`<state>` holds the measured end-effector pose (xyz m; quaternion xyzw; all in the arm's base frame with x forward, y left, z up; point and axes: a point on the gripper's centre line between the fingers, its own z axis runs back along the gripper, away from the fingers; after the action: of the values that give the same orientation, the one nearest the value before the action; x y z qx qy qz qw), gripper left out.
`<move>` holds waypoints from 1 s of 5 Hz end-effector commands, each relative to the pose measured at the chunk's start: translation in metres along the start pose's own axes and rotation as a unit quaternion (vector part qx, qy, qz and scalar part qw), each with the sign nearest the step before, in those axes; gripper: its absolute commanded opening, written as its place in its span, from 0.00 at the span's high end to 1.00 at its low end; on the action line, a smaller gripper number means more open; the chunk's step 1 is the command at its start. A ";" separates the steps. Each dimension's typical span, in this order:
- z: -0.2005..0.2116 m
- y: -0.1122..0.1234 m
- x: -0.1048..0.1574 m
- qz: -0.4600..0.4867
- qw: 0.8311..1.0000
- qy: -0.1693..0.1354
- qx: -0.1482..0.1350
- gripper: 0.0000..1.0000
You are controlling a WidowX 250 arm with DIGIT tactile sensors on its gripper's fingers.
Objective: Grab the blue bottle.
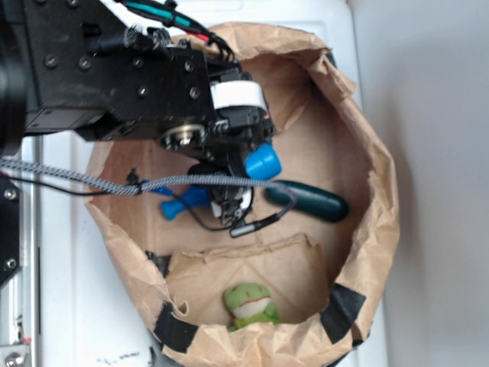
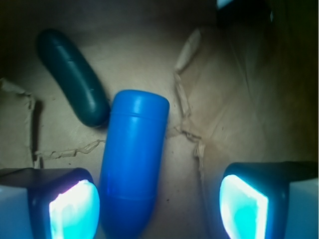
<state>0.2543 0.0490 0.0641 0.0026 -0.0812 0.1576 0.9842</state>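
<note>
Claw (image 2: pixel 158 204) spread wide, holding nothing. Bright blue smooth plastic bottle (image 2: pixel 132 164) lies between fingers, hard by one pad (image 2: pixel 75 209). Dark green oblong capsule (image 2: pixel 75 77) beside bottle's base.

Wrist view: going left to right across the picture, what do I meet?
Left finger pad → dark green capsule → blue bottle → torn paper seam → right finger pad. The bottle lies between the open gripper's pads, nearer the left one.
</note>
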 end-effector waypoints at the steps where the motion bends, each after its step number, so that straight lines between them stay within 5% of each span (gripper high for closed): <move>1: -0.022 0.003 -0.016 0.029 0.999 -0.036 0.030 0.00; 2: -0.045 -0.005 -0.013 0.016 0.998 -0.041 0.054 0.00; 3: -0.054 -0.007 -0.008 0.018 0.997 -0.042 0.057 0.82; 4: -0.050 -0.008 -0.003 0.018 0.998 -0.039 0.054 1.00; 5: -0.031 -0.010 0.001 0.006 0.999 -0.036 0.035 0.92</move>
<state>0.2580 0.0367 0.0221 0.0421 -0.0877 0.1666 0.9812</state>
